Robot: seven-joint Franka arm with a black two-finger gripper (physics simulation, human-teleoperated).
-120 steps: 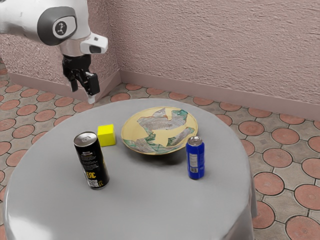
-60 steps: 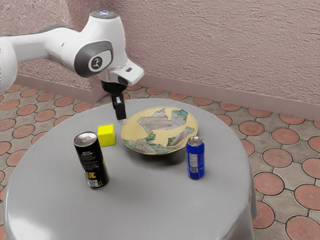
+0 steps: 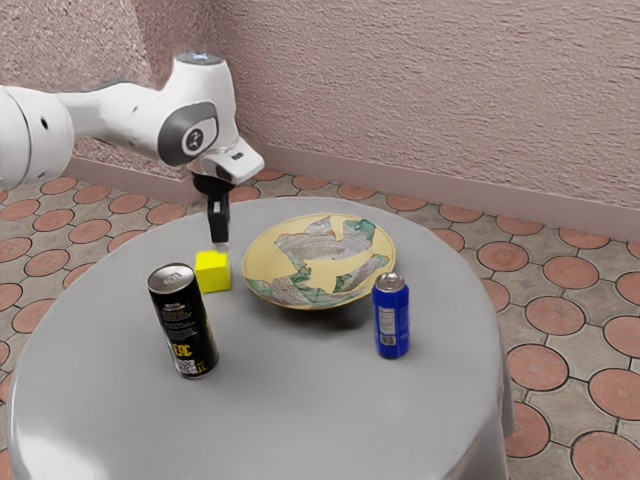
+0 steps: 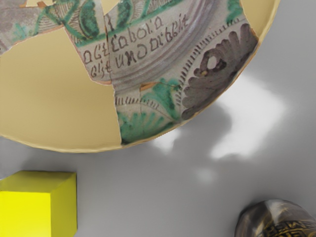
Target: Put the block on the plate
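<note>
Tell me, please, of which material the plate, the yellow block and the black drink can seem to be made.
The plate looks like ceramic, probably glazed: painted fragments with crack lines sit in plain tan areas. The yellow block could be plastic or painted wood; its faces are smooth and evenly coloured. The black drink can seems printed metal, with a shiny silvery top.

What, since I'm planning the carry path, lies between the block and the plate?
Nothing stands there: a narrow strip of bare table separates the block from the plate, as the wrist view shows.
</note>
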